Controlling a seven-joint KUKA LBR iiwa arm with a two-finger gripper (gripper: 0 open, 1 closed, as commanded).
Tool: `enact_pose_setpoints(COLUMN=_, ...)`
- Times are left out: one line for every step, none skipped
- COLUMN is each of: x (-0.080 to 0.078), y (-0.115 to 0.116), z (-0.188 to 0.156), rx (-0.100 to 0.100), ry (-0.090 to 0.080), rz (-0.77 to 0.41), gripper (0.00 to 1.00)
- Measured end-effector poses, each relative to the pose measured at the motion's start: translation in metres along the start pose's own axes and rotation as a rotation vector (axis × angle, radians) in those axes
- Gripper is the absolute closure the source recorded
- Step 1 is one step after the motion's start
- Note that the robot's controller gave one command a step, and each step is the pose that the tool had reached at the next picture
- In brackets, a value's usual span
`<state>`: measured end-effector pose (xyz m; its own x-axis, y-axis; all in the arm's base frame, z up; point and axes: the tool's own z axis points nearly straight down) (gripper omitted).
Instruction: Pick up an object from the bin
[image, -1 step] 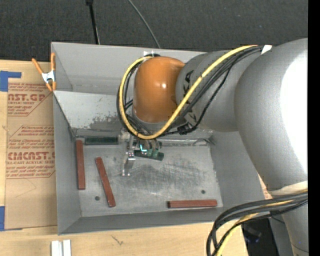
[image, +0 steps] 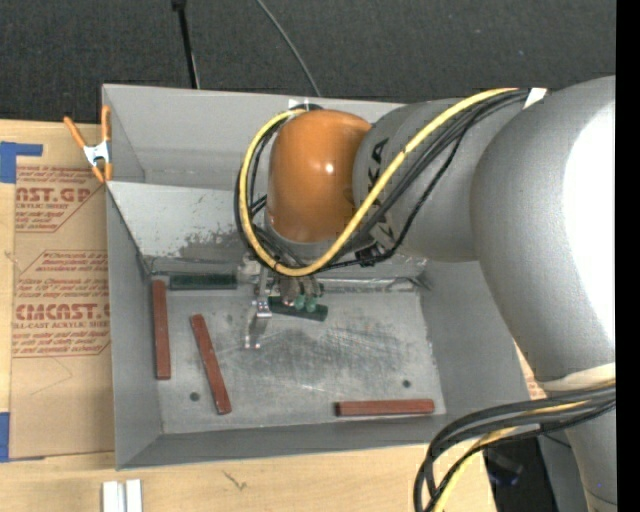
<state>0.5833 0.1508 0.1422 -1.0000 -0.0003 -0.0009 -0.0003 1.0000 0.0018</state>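
Reaches in from 3 o'clock, pointing the gripper (image: 262, 325) down at the bin (image: 130, 330) floor's middle. Cannot tell if open or closed.

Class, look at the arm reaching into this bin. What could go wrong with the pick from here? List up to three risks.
1. The pincer is low near the back wall; a small shift could knock it against the metal.
2. A small green piece lies right beside it, grip unclear; it might be pushed away, not lifted.
3. The brown sticks lie flat on the floor and may slip from a grasp.
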Motion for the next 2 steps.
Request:
enact_pose_setpoints(x=0.004, y=0.019, z=0.033, rx=0.001, ry=-0.003, rz=-0.318, gripper=0.00)
enact_pose_setpoints(x=0.043, y=0.039, z=0.043, rx=0.000, ry=0.001, rz=-0.713, gripper=0.00)
